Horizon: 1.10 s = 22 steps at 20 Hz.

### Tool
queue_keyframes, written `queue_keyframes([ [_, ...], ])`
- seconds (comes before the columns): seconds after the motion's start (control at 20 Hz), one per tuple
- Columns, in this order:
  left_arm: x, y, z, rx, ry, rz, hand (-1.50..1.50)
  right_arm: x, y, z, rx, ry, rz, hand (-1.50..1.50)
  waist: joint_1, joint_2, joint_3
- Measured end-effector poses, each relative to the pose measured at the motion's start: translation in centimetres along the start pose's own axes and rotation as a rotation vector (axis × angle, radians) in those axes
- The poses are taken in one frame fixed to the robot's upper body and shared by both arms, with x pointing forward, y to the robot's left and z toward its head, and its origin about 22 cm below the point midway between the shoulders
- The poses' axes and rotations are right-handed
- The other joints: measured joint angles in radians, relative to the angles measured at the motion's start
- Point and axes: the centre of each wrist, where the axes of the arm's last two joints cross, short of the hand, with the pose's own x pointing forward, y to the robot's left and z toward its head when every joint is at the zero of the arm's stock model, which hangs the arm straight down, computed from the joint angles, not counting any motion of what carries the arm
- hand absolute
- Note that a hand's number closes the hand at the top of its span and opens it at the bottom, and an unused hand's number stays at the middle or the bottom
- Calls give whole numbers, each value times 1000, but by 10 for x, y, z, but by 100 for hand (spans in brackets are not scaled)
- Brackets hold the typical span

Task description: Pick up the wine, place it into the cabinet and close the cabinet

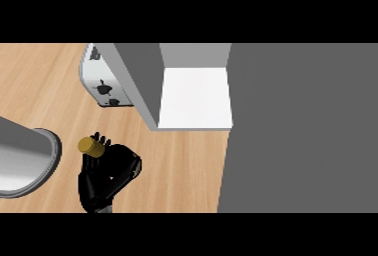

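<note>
The wine bottle (120,161) is dark with a gold cap (91,145) and stands over the wooden counter at the lower left. My left hand (97,186) is shut on it, black fingers curled round its body, and fingertips (98,136) show just beyond the cap. The cabinet (140,80) is open, with a grey side wall and a white inner floor (196,97), up and to the right of the bottle. A broad grey panel (299,130), seemingly the cabinet's open door, fills the right side. My right hand does not show.
A silver toaster (103,80) stands against the cabinet's left wall at the top. The rim of a large grey metal pot (29,155) sits at the left edge, close to the bottle. Bare wooden counter (184,170) lies between the hand and the grey panel.
</note>
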Motion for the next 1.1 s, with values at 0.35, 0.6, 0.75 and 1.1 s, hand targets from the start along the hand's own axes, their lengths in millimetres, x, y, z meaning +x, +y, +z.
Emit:
queue_keyframes([
  [0.35,-9,-11,-2,-99,-9,3,150,2,0,-2,-6,-6,-4,-150,-1,0,1],
  [0.6,-7,-12,-11,-152,-59,-108,150,1,2,-3,2,-4,-18,-150,-2,-1,1],
  [0.75,-5,-4,-16,-226,-77,-132,150,3,3,-4,3,-4,-19,-150,-2,-2,1],
  [1.1,23,57,-44,-467,-58,-122,150,-3,4,-2,7,-5,-23,-150,0,-1,0],
])
